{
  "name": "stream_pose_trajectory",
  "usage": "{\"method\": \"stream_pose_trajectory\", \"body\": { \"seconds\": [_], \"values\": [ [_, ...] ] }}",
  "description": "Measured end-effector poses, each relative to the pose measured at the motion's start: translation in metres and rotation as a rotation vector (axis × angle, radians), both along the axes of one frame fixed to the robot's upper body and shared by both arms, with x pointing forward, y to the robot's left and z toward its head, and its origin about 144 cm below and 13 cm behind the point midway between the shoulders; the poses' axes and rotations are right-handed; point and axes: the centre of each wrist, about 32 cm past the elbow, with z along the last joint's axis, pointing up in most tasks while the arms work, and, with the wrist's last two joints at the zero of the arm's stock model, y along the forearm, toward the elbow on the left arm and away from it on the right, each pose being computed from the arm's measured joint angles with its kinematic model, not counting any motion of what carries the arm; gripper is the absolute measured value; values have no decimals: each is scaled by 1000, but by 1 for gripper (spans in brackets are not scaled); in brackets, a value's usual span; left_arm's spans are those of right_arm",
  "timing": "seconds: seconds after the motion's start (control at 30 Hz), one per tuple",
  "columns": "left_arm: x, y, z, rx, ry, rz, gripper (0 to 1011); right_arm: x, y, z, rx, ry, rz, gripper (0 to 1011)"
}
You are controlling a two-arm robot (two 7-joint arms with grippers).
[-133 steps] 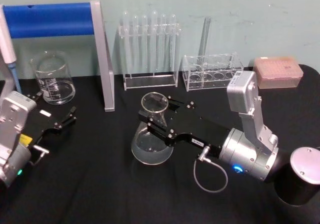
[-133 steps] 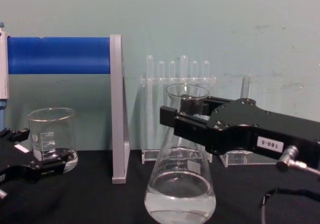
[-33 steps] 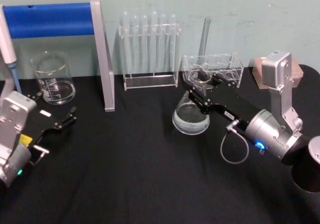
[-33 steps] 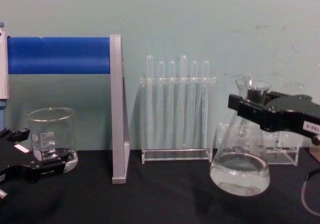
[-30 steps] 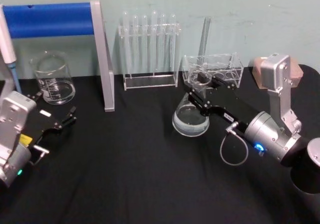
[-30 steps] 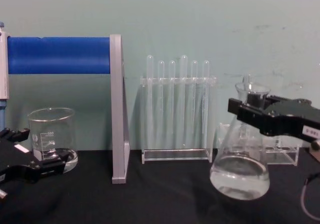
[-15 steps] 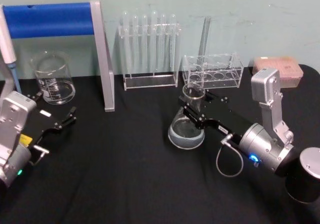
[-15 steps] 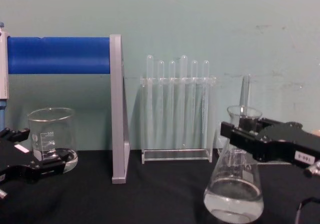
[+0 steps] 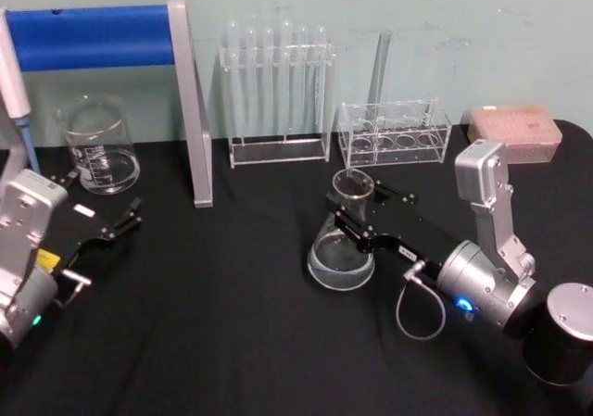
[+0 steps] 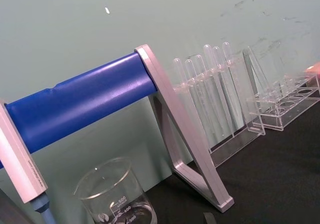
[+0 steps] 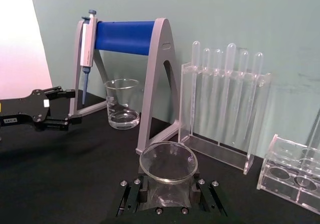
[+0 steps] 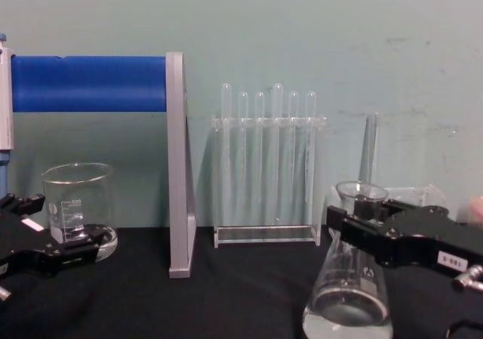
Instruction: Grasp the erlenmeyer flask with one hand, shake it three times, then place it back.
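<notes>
The worry here is the hold. The right gripper [image 9: 355, 218] has its flat jaws closed on the neck of the flask [image 9: 341, 249], just under the flared rim, and smooth glass pinched that high leaves the wide, liquid-weighted base hanging below. I'd guess a sharp shake could let the neck slide through the jaws or set the base swinging. The mouth is open too, so a hard jolt might throw liquid onto the black table [image 9: 232, 333]. The low rack [image 9: 394, 136], with its one tall tube, stands near behind the flask, and a stroke that way could clip it. From where I stand I can't tell whether the base is touching the cloth or hanging just above it. If it is let go while above or tilted, it could rock or tip. For now the flask stands upright, right of the table's middle and in front of that low rack. The right arm reaches in from the right, its forearm low over the table, with the gripper level and pointing left. The left gripper [image 9: 109, 228] sits parked at the left edge near the beaker [image 9: 97, 147], its jaws apart and holding nothing.
</notes>
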Motion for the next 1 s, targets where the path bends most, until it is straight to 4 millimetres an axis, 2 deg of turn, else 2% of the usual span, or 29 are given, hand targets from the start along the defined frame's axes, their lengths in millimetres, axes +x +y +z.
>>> {"method": "stream_pose_trajectory", "body": {
  "seconds": [1.0],
  "values": [
    [0, 0, 0, 0, 0, 0, 1001, -2, 3, -8, -23, 27, 16, 456]
  ]
}}
